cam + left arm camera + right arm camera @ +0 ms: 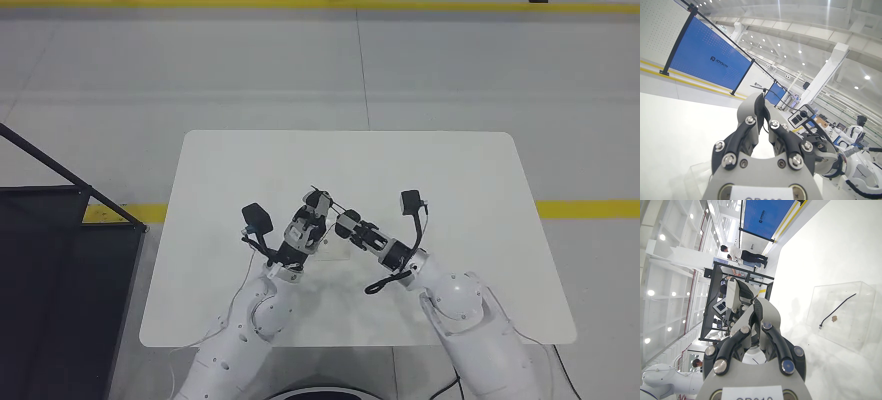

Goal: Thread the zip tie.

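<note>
A thin black zip tie spans the two grippers above the middle of the white table. My left gripper is shut on it just below its head; a short tip pokes out of the head and a strand curves away toward the other arm. In the top view the left gripper and right gripper nearly touch. My right gripper is shut, its tips close against the left gripper's fingers; the tie strand leads into it, though its pads hide the grip.
A clear plastic box stands on the table near the right arm, with a second black zip tie and a small brown scrap inside. Its corner appears beside the left wrist. A black barrier stands left of the table.
</note>
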